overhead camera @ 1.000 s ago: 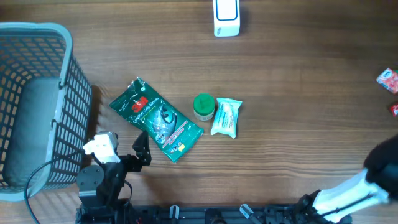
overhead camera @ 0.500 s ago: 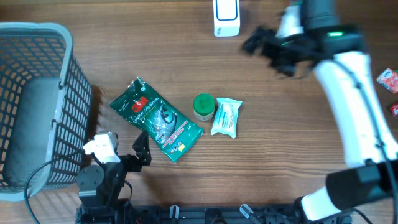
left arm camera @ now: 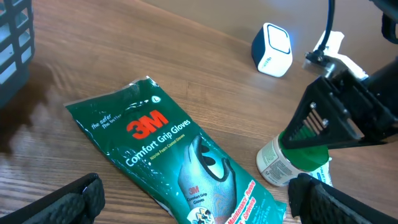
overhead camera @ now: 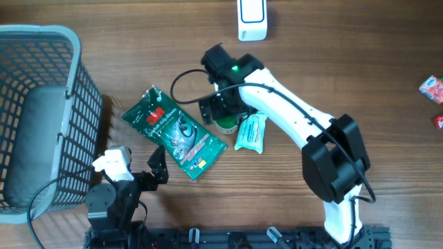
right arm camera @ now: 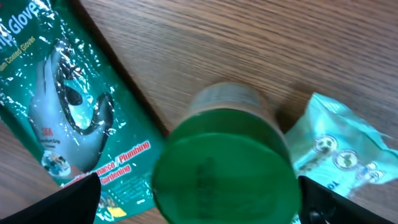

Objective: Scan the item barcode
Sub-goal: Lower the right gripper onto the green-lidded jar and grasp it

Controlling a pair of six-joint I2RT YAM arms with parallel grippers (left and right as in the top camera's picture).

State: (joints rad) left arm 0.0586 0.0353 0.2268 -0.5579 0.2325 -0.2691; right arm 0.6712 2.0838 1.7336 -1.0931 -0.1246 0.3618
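A small jar with a green lid [right arm camera: 224, 168] stands mid-table between a green 3M glove packet [overhead camera: 173, 133] and a pale wipes packet [overhead camera: 250, 131]. My right gripper [overhead camera: 223, 111] hangs right over the jar, open, its fingers [right arm camera: 74, 199] wide on either side of the lid without touching it. From the left wrist view the jar [left arm camera: 283, 165] shows a white label below that gripper [left arm camera: 336, 118]; I make out no barcode. The white scanner [overhead camera: 251, 19] stands at the far edge. My left gripper [overhead camera: 156, 170] rests open near the front edge, just short of the glove packet [left arm camera: 174, 158].
A tall grey plastic basket [overhead camera: 41, 31] fills the left side, close to the left arm. Two small red packets [overhead camera: 432, 90] lie at the right edge. The right arm's cable loops over the wood [overhead camera: 181, 79] behind the glove packet.
The right arm has swung from the front right corner, past the far right of the table, to above the green-lidded jar. The left arm and all items have stayed put.
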